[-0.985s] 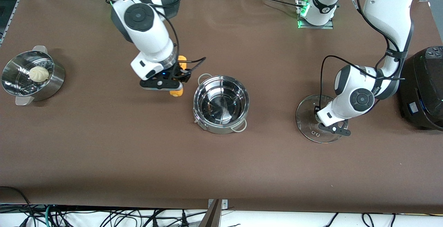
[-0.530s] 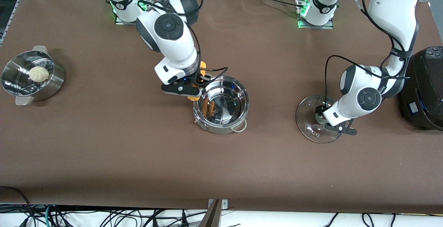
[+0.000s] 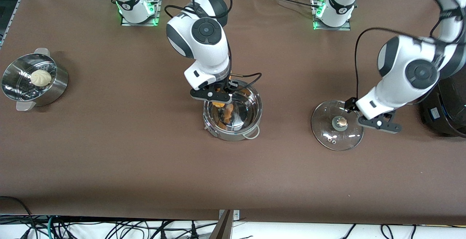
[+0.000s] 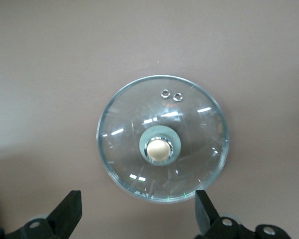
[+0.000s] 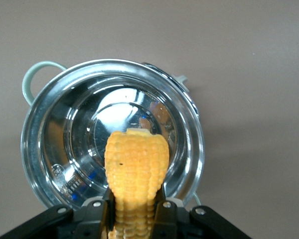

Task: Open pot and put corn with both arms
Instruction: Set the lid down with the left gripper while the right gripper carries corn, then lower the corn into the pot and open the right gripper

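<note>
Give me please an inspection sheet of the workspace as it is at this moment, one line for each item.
Surface: brown table, flat, no spills seen.
Job's things: pot uncovered at the table's middle; glass lid flat on the table toward the left arm's end; corn held over the pot's opening.
Clutter: steamer pot with a bun at the right arm's end; black cooker at the left arm's end.
Grippers: right gripper shut on the corn; left gripper open above the lid, touching nothing.
Cables: black cable looping along the left arm.
Surroundings: loose wires below the table's edge.
</note>
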Controlling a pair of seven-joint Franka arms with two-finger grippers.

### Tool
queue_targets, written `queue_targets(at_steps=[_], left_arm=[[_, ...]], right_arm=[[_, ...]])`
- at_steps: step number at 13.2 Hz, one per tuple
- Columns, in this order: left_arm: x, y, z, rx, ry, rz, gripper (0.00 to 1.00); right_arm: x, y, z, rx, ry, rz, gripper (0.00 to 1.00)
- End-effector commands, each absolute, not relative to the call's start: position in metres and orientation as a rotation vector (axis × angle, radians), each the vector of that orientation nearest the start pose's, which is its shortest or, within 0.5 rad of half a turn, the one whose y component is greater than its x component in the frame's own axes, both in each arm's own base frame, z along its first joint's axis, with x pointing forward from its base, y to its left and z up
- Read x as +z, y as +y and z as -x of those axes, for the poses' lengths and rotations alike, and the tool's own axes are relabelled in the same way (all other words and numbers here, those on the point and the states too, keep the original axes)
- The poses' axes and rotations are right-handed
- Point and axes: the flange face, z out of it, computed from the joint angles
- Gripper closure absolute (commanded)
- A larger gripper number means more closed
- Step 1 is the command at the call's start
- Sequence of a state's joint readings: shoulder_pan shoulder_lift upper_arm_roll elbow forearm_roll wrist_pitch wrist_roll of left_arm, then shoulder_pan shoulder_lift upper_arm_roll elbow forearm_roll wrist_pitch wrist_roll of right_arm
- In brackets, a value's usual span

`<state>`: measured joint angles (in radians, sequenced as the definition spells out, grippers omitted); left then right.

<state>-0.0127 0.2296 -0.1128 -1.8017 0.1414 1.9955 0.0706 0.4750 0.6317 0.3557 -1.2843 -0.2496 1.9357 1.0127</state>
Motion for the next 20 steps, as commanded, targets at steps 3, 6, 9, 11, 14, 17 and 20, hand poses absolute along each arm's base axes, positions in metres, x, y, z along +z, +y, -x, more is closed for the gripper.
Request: queue_targets(at_steps=[3,6,9,11,14,17,20], left_arm=[[0.582,-0.074,-0.61,0.01,0.347,2.998,0.0],[0.605,-0.062,-0.607,-0.019,0.304,3.004,0.0],[0.601,-0.051,-0.603,0.056,0.214,3.058,0.0],[0.606,-0.047,-0.592,0.036,0.13,3.148,0.0],[0.604,-0.022,-0.566,0.064,0.02,3.133,0.0],[0.616,-0.011,-0.555,-0.05,0.008,3.127,0.0],[0.613,-0.005,-0.553,-0.065,0.014,3.128,0.0]], right_arm=[[0.376,0.505,-0.568,-0.128,0.274,3.101,0.88],[0.364,0.511,-0.57,-0.134,0.267,3.082,0.88],[0.357,0.513,-0.572,-0.14,0.266,3.071,0.88],[0.35,0.51,-0.576,-0.145,0.275,3.075,0.88],[0.328,0.517,-0.577,-0.188,0.253,3.076,0.88],[0.317,0.521,-0.575,-0.2,0.242,3.082,0.88],[0.314,0.522,-0.576,-0.207,0.241,3.077,0.88]])
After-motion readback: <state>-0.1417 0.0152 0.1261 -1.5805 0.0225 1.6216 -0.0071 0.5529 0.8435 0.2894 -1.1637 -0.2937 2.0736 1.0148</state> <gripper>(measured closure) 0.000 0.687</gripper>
